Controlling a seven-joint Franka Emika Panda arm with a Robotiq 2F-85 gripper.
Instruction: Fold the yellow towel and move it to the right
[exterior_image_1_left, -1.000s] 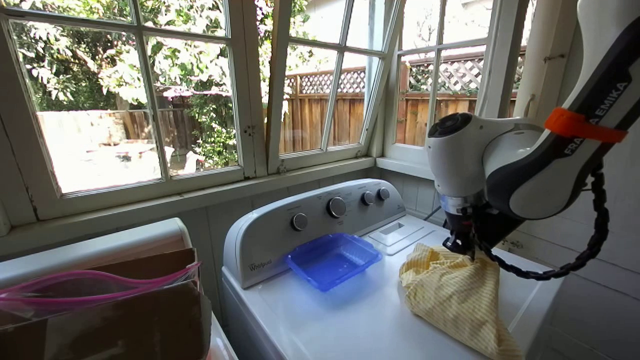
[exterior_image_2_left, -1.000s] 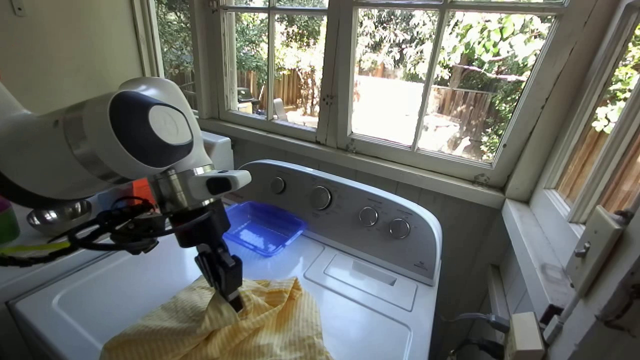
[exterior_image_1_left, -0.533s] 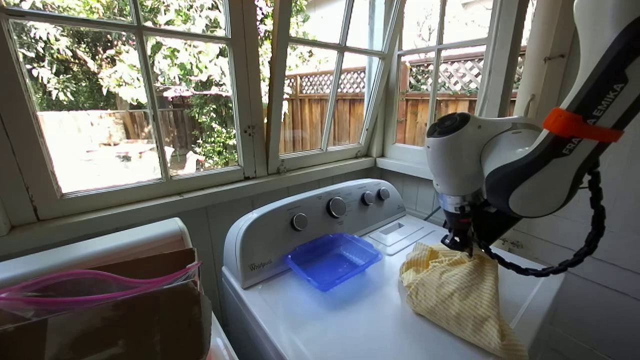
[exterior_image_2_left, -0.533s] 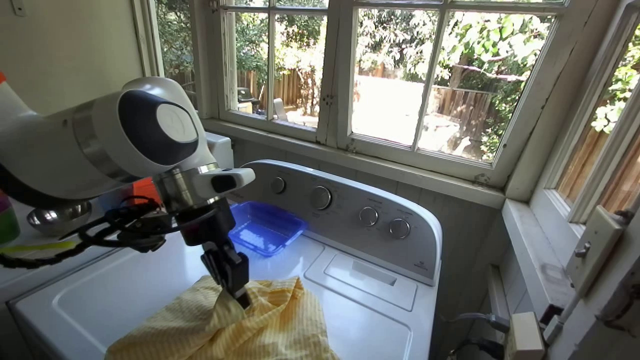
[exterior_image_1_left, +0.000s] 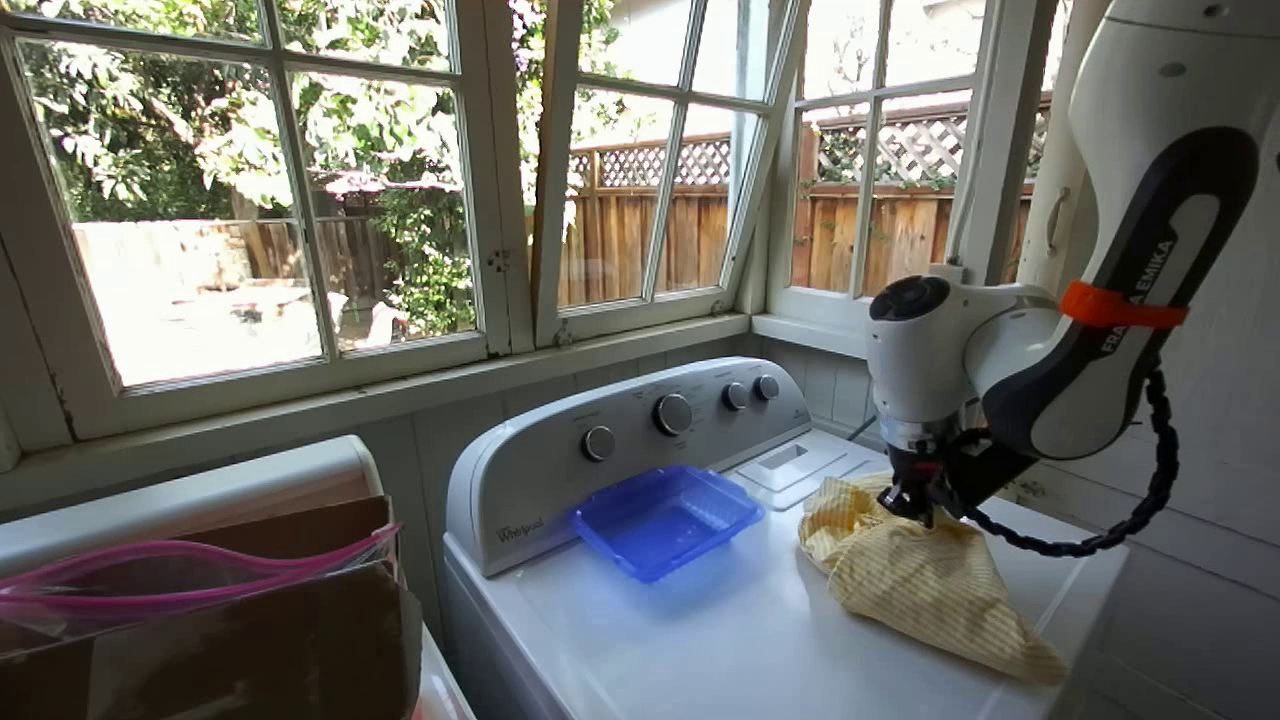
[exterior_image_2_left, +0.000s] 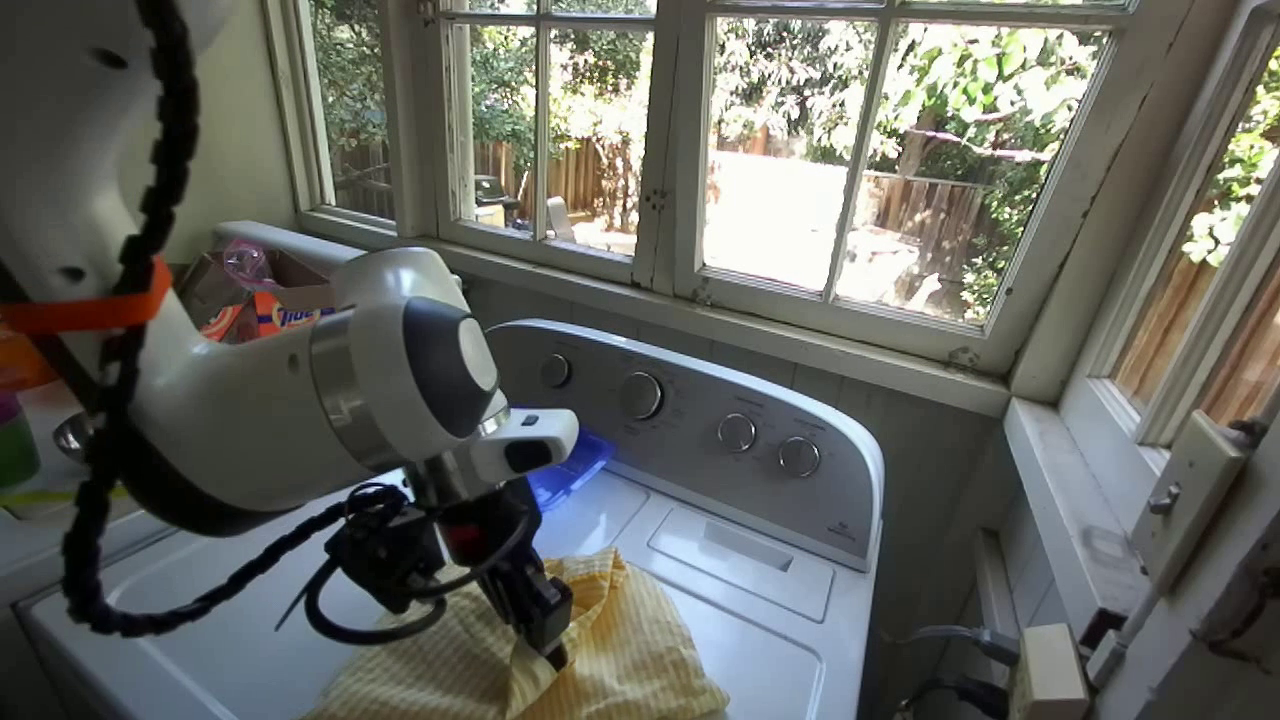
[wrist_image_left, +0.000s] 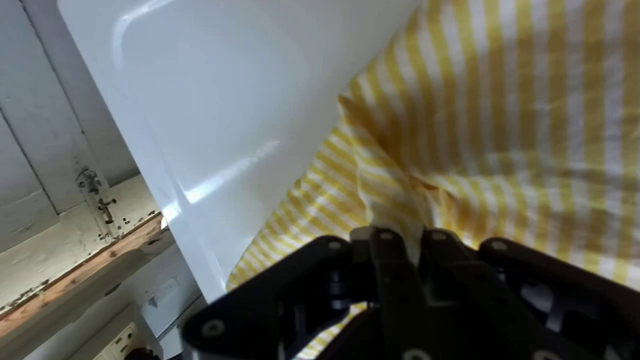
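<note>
On washing machine (exterior_image_1_left: 740, 640), directly below tool (wrist_image_left: 407, 245), yellow towel (exterior_image_1_left: 930, 590) lies rumpled, near blue tray (exterior_image_1_left: 665, 525) but not touching it; its longer direction, we think, goes from tray side toward machine edge, with bigger part of cloth on edge side of tool; jaws of tool stand almost together, narrow fold of towel pinched between them, as wrist view shows us; we judge folding not finished; next, we suppose, jaws should open and let go of pinched fold before tool moves away, otherwise cloth may drag along.
</note>
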